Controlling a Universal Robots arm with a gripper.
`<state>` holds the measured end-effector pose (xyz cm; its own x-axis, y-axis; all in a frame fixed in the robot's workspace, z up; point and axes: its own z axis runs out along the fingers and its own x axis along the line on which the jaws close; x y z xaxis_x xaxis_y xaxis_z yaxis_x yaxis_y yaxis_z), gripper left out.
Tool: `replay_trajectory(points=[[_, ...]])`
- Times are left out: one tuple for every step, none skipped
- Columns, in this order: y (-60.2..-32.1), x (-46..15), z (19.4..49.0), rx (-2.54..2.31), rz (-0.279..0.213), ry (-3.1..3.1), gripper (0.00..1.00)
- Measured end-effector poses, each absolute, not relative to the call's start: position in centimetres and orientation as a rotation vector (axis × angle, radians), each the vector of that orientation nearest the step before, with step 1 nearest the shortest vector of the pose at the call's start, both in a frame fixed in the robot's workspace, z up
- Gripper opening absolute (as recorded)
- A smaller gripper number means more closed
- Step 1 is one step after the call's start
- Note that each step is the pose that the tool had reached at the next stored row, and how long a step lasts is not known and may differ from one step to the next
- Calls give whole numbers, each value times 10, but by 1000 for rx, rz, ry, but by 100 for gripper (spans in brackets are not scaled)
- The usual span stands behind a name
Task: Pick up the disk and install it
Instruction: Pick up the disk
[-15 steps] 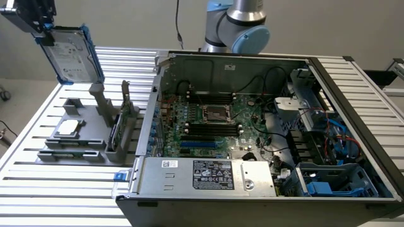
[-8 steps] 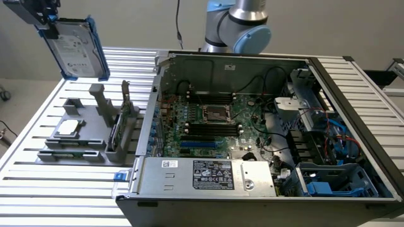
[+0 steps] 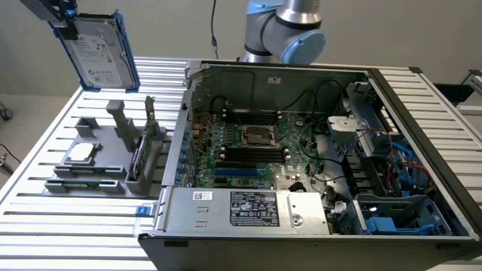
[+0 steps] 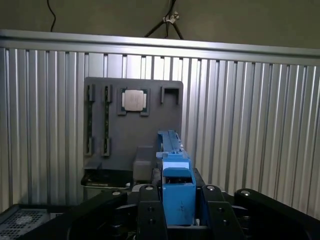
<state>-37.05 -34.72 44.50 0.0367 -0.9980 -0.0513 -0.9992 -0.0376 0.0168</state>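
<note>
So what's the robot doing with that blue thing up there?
The robot's claw is gripping the disk by its blue frame, holding it up in the air over the grey parts holder. The open computer case sits to the exterior view's right, and the disk is not in it yet.

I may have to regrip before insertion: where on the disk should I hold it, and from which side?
Grip the short top end, across its thin thickness, coming from above, as the gripper has it now. The disk hangs nearly upright, its flat faces are parallel for clamping, and the lower end is left free.
</note>
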Motion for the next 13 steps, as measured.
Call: replay_trajectory(points=[[-348, -367, 447, -2245, 76, 2162, 33], [-349, -364, 448, -2245, 77, 2161, 33], [-350, -361, 450, -2245, 77, 2161, 33], [-351, -358, 452, -2246, 78, 2160, 33], [-352, -355, 453, -2246, 78, 2159, 33], [-353, -351, 454, -2246, 79, 2158, 33], [-354, -348, 455, -2247, 79, 2157, 33], [-355, -345, 456, -2248, 80, 2156, 33], [-355, -341, 457, -2248, 81, 2155, 33], [-356, -338, 458, -2249, 81, 2153, 33], [-357, -334, 459, -2249, 82, 2152, 33], [-357, -330, 459, -2250, 83, 2151, 33], [-358, -326, 460, -2250, 83, 2150, 33]])
